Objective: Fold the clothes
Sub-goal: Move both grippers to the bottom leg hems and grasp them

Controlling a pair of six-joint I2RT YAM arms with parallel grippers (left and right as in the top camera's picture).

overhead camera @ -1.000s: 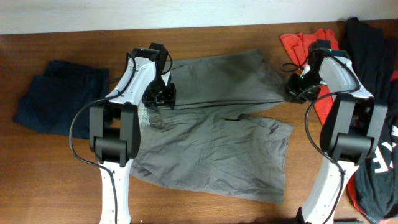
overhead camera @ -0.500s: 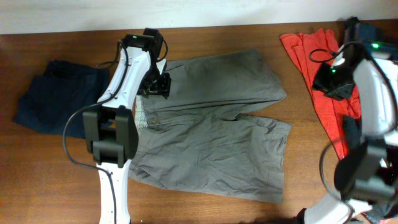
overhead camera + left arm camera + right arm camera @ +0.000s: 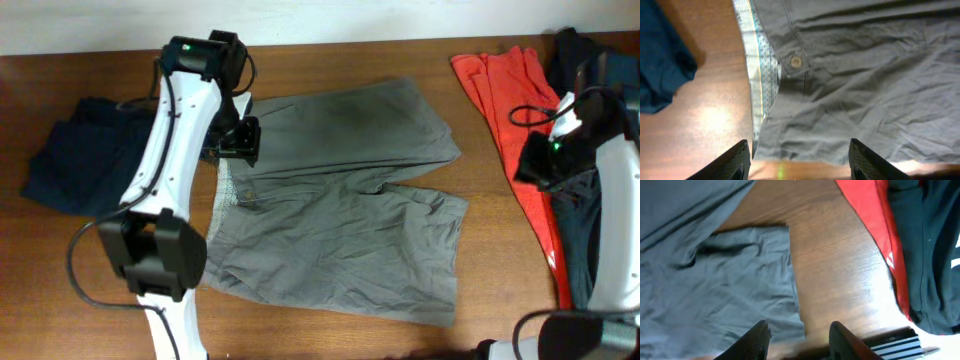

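Grey-olive shorts [image 3: 340, 200] lie flat in the middle of the brown wood table [image 3: 400, 60], with the waist to the left and the legs pointing right. A white wall [image 3: 350, 20] runs behind. The left gripper [image 3: 235, 140] and right gripper [image 3: 545, 165] are both partly open and empty. A second ago they were at the shorts' edges; now they are lifted away.
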